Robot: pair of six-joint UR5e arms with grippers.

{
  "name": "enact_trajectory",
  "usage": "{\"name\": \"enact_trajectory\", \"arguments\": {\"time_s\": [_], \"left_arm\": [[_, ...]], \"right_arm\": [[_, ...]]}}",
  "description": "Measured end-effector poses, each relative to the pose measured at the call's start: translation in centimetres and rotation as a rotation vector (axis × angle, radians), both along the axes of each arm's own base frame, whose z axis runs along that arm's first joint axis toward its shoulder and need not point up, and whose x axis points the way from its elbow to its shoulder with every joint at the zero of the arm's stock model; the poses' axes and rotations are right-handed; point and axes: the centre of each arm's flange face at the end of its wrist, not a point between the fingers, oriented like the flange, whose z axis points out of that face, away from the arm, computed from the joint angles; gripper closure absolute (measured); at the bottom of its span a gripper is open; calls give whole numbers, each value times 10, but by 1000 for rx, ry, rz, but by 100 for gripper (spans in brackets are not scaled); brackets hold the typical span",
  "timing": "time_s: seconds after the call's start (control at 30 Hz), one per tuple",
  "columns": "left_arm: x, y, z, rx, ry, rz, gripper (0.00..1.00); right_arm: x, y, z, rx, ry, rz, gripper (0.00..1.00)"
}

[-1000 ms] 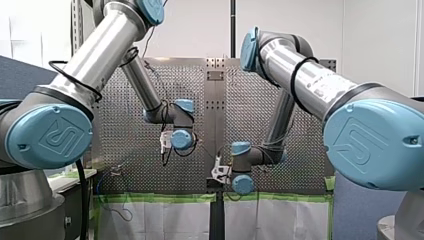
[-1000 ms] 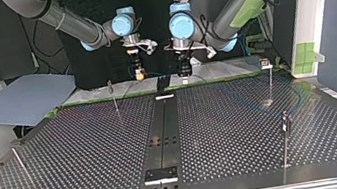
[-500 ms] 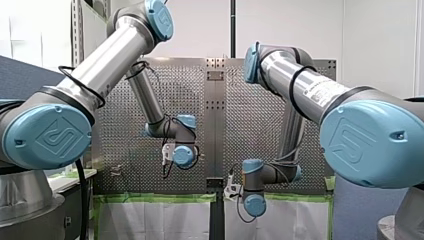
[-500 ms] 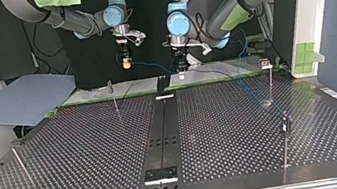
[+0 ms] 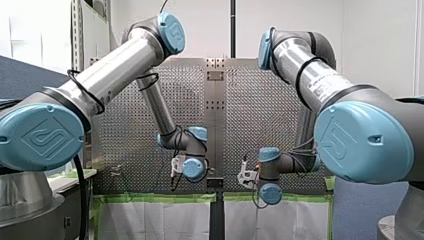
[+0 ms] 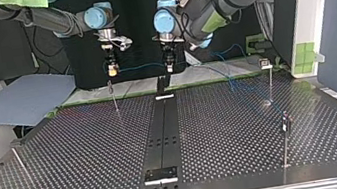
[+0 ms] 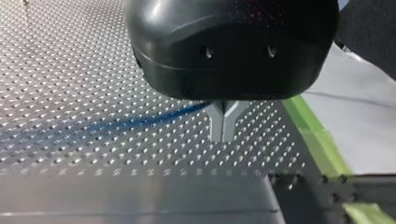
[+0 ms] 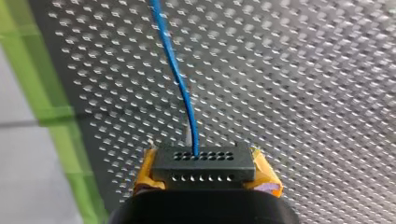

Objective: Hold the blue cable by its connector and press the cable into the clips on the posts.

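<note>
Thin blue cable (image 8: 180, 84) hung taut above the table's far edge. Its black, multi-hole connector (image 8: 204, 163) sat pinched between the right end effector's (image 6: 112, 72) yellow pads. The line ran level to the left end effector (image 6: 169, 67), then drooped to the table near two slim posts (image 6: 270, 82) with clips (image 6: 265, 63) at the top view's right.

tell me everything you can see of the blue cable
The cable is thin, blue and flexible. One end enters a black multi-hole connector clamped between my right gripper's yellow pads. In the top view it spans in the air to my left gripper, shut on it, then sags to the table.
</note>
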Motion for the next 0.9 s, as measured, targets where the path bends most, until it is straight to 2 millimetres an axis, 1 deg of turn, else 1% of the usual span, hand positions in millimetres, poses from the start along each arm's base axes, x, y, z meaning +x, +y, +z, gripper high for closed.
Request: {"name": "enact_trajectory", "arguments": {"time_s": [0.27, 0.53, 0.6, 0.67, 0.83, 0.9], "left_arm": [[-15, -39, -24, -10, 11, -55, 100], [-16, -60, -44, -26, 12, -71, 100], [-16, -65, -47, -36, 11, -74, 100], [-15, -71, -49, -51, 9, -79, 100], [-17, -83, -59, -65, 17, -86, 100], [-19, -88, -64, -73, 19, -87, 100]], "right_arm": [[-31, -13, 32, -67, -24, -3, 100], [-63, -21, 57, -130, -24, -54, 100], [-72, -21, 56, -134, -17, -71, 100], [-83, -18, 50, -126, -10, -92, 100], [-114, -5, 23, -85, 9, -140, 100], [-121, 1, 14, -72, 16, -151, 100]]}}
